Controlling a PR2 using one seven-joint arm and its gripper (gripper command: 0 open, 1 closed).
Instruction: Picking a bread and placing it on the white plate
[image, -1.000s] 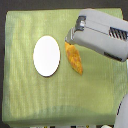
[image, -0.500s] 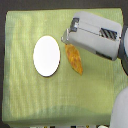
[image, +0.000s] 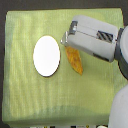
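Hand (image: 65, 40), its opening unclear, hovers over the upper tip of the bumpy golden-orange pointed loaf (image: 75, 61), lying just beside the flat white oval plate (image: 46, 56) mid-tabletop (image: 30, 100); grasp should center along the loaf's narrow width.

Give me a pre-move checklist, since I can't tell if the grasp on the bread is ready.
1. Bread on the cloth, not on the plate: ok, lies to the exterior view's right of it.
2. Plate free to receive: ok, nothing on it.
3. Gripper over the bread's upper end: ok.
4. Jaws open or shut: cannot tell, too blurred.
5. Bread gripped: cannot tell.
6. Path to plate: ok, only bare cloth between them.
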